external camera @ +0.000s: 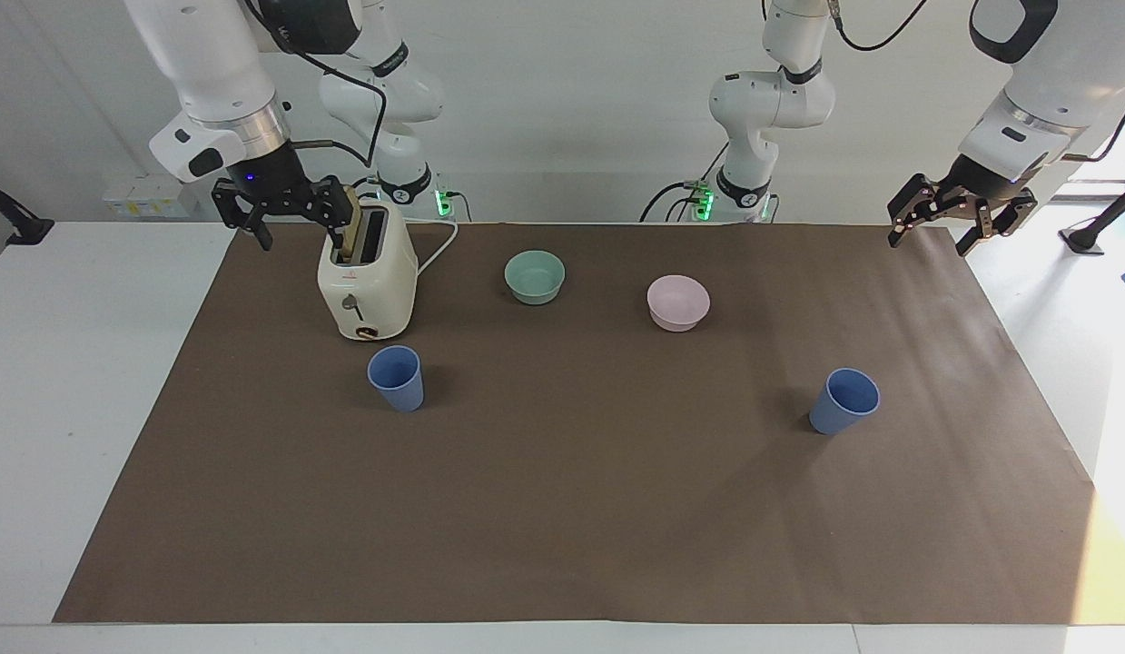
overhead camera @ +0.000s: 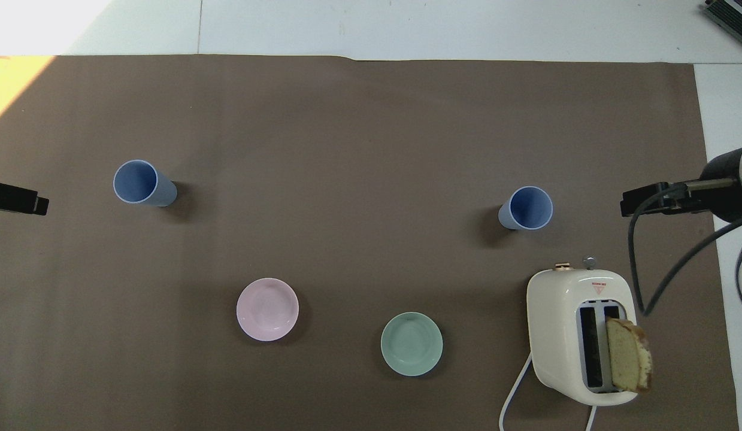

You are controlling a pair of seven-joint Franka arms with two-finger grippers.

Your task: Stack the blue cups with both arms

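You have a white counter (external camera: 63, 363) under a brown paper sheet (external camera: 571, 509), against a pale wall. The right pincer (external camera: 285, 218) hangs open and empty high over the middle of the sheet's edge at the right arm's end, just beside the cream toaster (external camera: 367, 286), which has a slice of bread (overhead camera: 628, 362) standing up out of its slot. The left pincer (external camera: 960, 222) hangs open and empty high over the middle of the sheet's edge at the left arm's end. The 2 blue cups stand upright and well apart, mouths up. 1 blue cup (external camera: 397, 378) sits just in front of the toaster; the other blue cup (external camera: 843, 401) sits toward the left arm's edge of the sheet. Between them, nearer the robots, you see a teal bowl (external camera: 535, 276) and a pink bowl (external camera: 678, 302) side by side.
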